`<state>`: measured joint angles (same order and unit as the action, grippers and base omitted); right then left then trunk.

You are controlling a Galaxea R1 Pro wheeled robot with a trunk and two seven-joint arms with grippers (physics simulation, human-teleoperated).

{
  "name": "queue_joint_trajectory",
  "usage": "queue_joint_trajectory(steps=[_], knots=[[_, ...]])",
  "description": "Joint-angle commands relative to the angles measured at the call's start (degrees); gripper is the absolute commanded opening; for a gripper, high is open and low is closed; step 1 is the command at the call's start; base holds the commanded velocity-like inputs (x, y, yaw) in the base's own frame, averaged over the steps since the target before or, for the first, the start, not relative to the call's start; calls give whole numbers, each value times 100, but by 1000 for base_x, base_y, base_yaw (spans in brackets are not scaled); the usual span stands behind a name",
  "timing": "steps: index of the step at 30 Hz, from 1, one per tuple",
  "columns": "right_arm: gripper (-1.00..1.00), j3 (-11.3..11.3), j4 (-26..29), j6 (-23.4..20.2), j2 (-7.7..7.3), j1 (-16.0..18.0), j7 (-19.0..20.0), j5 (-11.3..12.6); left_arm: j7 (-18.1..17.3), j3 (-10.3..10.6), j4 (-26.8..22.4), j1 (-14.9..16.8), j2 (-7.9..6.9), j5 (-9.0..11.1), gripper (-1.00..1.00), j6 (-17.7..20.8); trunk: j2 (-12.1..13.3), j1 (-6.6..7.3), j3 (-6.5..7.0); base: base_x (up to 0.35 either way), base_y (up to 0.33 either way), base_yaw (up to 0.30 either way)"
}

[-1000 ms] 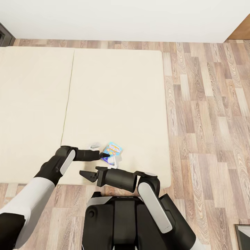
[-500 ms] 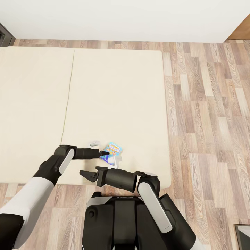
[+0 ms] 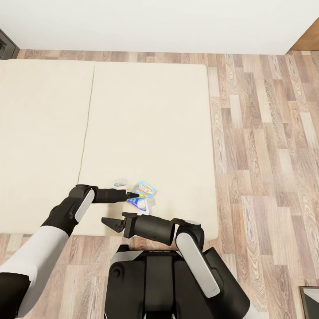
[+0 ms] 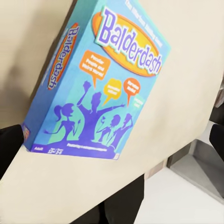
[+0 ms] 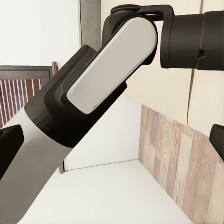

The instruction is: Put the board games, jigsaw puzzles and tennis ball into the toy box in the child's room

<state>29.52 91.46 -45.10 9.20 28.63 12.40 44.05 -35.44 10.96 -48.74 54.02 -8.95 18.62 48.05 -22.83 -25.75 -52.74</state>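
Note:
A small blue board game (image 3: 145, 192) lettered Balderdash (image 4: 98, 88) lies near the front edge of the bed (image 3: 146, 124), on the right part of its beige mattress. My left gripper (image 3: 132, 195) is open at the box's left edge, and the box spans only part of the space between its fingertips (image 4: 9, 145). A pale flat thing (image 3: 149, 204) shows at the box's near side; I cannot tell what it is. My right gripper (image 3: 108, 223) is open and empty over the bed's front edge, pointing left toward my left arm (image 5: 93, 93).
A small grey-white object (image 3: 119, 182) lies on the mattress just beyond my left wrist. Wood floor (image 3: 266, 155) runs along the bed's right side. A white wall (image 3: 159, 22) stands behind, with a dark headboard corner (image 3: 5, 44) at far left.
My left forearm and gripper have shifted slightly farther over the bed, still beside the blue box. The box and the right arm have not moved.

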Motion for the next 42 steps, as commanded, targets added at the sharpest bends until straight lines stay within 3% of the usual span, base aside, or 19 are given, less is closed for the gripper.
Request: queue_joint_trajectory(steps=[1,28,42], knots=[[100,-4,2,-25,3,2,22,-19,11,12,-2,3,-4,18,100,29,-9,-3,-6,0,0,0],[100,-5,2,-17,3,2,17,-19,81,13,409,46,32,12,100,-618,-9,-3,-6,0,0,0],[100,-8,3,-17,-2,2,39,-19,75,18,872,72,66,3,100,-974,-9,-3,-6,0,0,0]])
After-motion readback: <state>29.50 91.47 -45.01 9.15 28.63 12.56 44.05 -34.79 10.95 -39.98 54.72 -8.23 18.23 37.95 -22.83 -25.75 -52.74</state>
